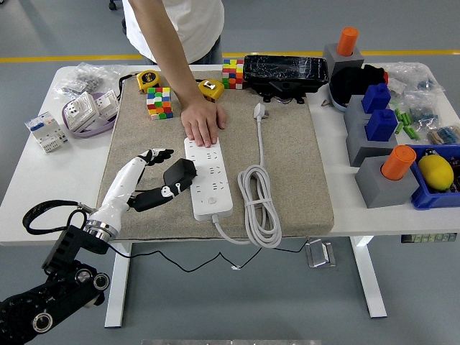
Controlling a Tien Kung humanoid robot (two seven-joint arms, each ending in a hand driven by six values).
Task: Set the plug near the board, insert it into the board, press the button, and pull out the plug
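Plug [179, 175] sits by the open left hand [147, 183], just left of the board [209, 178]; a person's hand [203, 123] presses the board's far end.

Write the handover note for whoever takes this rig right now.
Left robot hand: has let go of the black plug at the left edge of the white power strip; fingers spread wide.
Right robot hand: out of view.
A person's hand presses the strip's far end onto the mat.
White cable lies coiled right of the strip, its white plug loose on the mat.
Done: plug brought near the board.
Left: whether the plug is seated is unclear; check insertion, button press, pull-out.
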